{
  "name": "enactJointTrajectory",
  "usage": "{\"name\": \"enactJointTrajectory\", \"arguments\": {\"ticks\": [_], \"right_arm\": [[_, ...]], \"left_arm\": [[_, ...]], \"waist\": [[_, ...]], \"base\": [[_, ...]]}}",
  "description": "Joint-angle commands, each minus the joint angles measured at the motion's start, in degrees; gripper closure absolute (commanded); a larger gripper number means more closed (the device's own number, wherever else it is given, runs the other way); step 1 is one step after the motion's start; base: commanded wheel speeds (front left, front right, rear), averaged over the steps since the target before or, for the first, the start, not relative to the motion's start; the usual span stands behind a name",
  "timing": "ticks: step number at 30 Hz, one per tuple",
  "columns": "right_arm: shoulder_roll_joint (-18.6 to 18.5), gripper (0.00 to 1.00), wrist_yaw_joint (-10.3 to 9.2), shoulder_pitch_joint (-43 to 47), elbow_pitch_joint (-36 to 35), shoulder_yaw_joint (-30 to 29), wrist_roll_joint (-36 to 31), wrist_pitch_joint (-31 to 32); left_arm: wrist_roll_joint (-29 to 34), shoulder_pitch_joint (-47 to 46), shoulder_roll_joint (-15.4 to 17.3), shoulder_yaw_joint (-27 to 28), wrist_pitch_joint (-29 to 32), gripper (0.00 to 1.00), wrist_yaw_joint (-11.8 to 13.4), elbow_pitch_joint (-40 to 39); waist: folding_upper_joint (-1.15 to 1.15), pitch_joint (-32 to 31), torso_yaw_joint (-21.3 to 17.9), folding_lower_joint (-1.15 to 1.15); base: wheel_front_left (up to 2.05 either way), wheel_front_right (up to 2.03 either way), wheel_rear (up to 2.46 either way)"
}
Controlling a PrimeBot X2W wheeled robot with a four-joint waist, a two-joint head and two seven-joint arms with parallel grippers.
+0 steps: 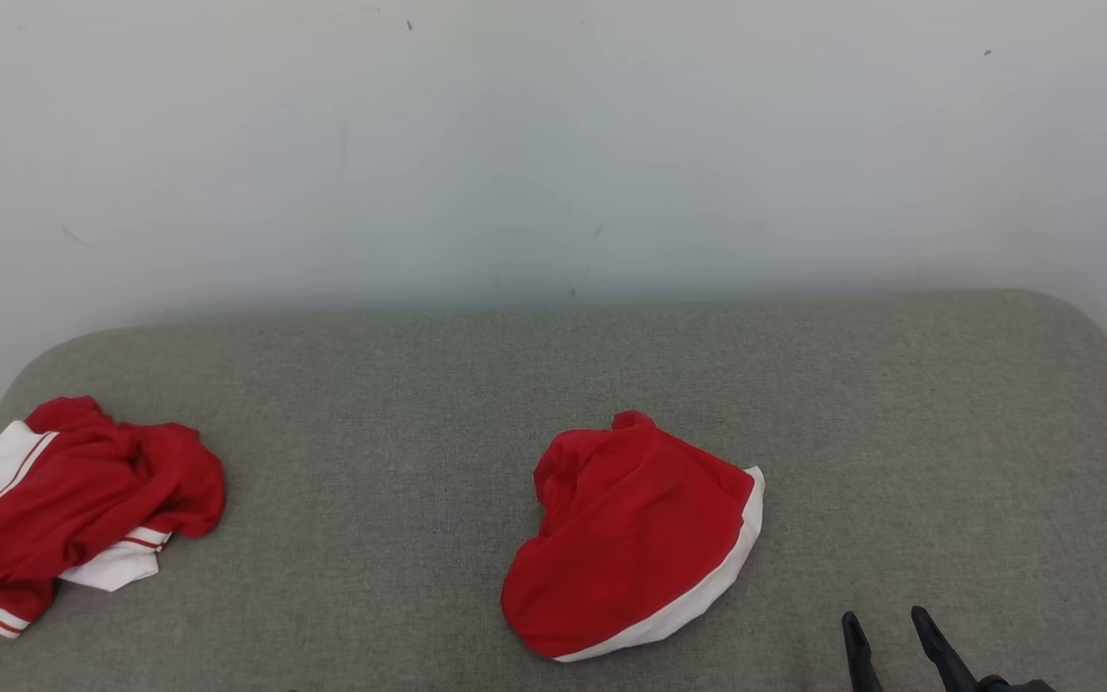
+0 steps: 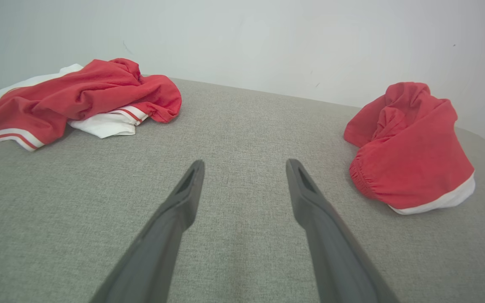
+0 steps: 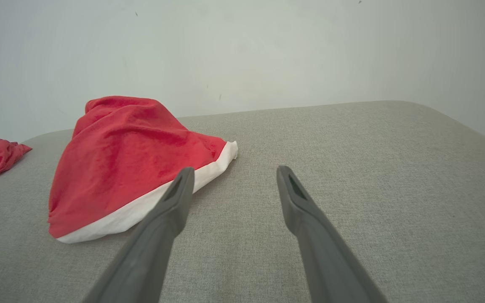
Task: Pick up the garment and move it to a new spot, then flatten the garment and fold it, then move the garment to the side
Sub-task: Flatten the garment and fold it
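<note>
Left tool (image 2: 244, 164) and right tool (image 1: 885, 616) stand spread, empty; the right should pinch the centre-frame garment (image 1: 630, 538) at its white hem.

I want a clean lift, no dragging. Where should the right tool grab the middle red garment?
Likely the white hem of the middle garment, approached from the robot's right: that edge lies flat and exposed, facing the open right tool, while the far end is bunched up.

Soft matt red cloth garment (image 1: 630, 538) lies on a coarse-woven grey fabric surface (image 1: 419, 404) below a smooth matt wall (image 1: 553, 144).
</note>
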Motion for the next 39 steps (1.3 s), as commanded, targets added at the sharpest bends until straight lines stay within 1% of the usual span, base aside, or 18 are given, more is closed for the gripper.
{"name": "enactJointTrajectory", "arguments": {"ticks": [1,15,20,24,27,31,33,39], "right_arm": [[0.13,0.00,-0.15,-0.20,0.12,0.08,0.44,-0.28],[0.50,0.00,-0.14,-0.63,0.57,0.32,0.51,-0.46],[0.42,0.00,-0.15,-0.64,0.50,0.50,0.51,-0.44],[0.43,0.00,-0.15,-0.77,0.37,0.86,0.62,-0.45],[0.26,0.00,-0.14,-1.13,0.37,1.30,0.77,-0.47],[0.05,0.00,-0.14,-1.61,0.20,2.16,0.71,-0.40],[-0.07,0.00,-0.15,-2.09,0.09,2.51,0.73,-0.32],[-0.01,0.00,-0.14,-2.83,-0.21,3.11,0.59,-0.08]], "left_arm": [[0.00,0.66,-0.07,0.02,-0.19,0.00,-0.10,0.08],[0.19,0.79,0.02,-0.38,-0.19,0.00,-0.10,0.32],[0.26,0.53,0.43,-0.92,-0.19,0.00,-0.03,0.59],[-0.45,-1.37,0.80,-2.26,-0.19,0.00,-0.04,0.23],[-1.61,-3.33,1.53,-4.18,-0.19,0.00,-0.04,1.00],[-4.37,-7.24,2.54,-8.62,0.22,0.00,-0.04,4.28],[-5.73,-9.63,3.06,-10.75,1.21,0.00,-0.04,6.10],[-11.50,-15.59,3.00,-15.79,5.93,0.00,-0.03,11.46]], "waist": [[0.00,-0.02,-0.11,0.00],[0.00,0.01,-0.65,0.00],[0.00,0.09,-0.85,0.00],[0.00,0.26,-1.25,0.00],[0.00,0.65,-1.89,0.00],[0.00,1.55,-3.47,0.00],[0.00,2.19,-4.51,0.00],[0.00,4.29,-8.38,0.00]], "base": [[0.00,0.00,0.00],[0.00,0.00,0.00],[0.00,0.00,0.00],[0.00,0.00,0.00],[0.00,0.00,0.00],[0.00,0.00,0.00],[0.00,0.00,0.00],[0.00,0.00,0.00]]}}
